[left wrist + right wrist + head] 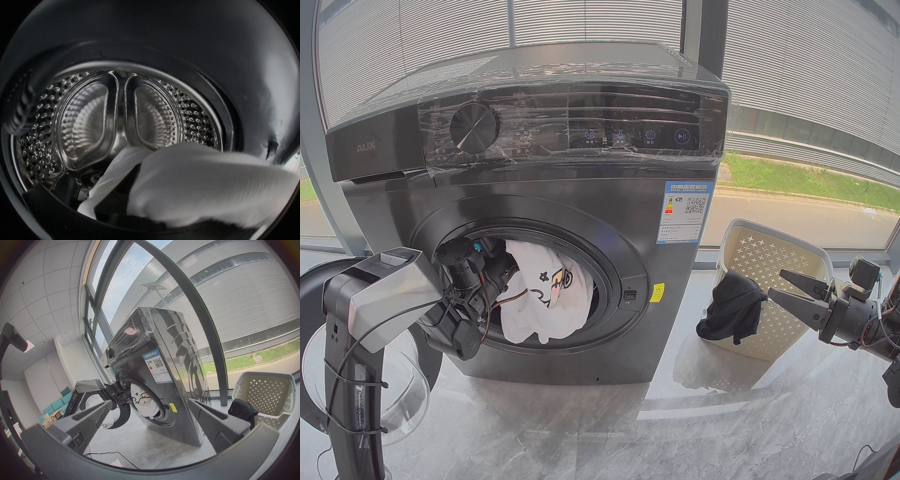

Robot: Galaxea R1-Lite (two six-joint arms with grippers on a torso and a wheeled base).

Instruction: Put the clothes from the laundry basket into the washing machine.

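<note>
White shirt (547, 294): in washing machine (640, 215) door opening, bunched, partly inside.
Left gripper (499, 270): state untellable.
Right gripper (776, 281): parted.

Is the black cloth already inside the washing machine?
No, the black cloth hangs over the rim of the laundry basket, which stands on the floor beside the washing machine.

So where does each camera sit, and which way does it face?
Head view: on the head, facing forward and down at the washing machine and laundry basket; both arms show.
Left wrist view: on the left arm, facing into the drum past a white shirt.
Right wrist view: on the right arm, facing machine and basket; the open right tool frames it.
Shared: head and right wrist views both show the shirt, and the black garment over the basket's rim.
</note>
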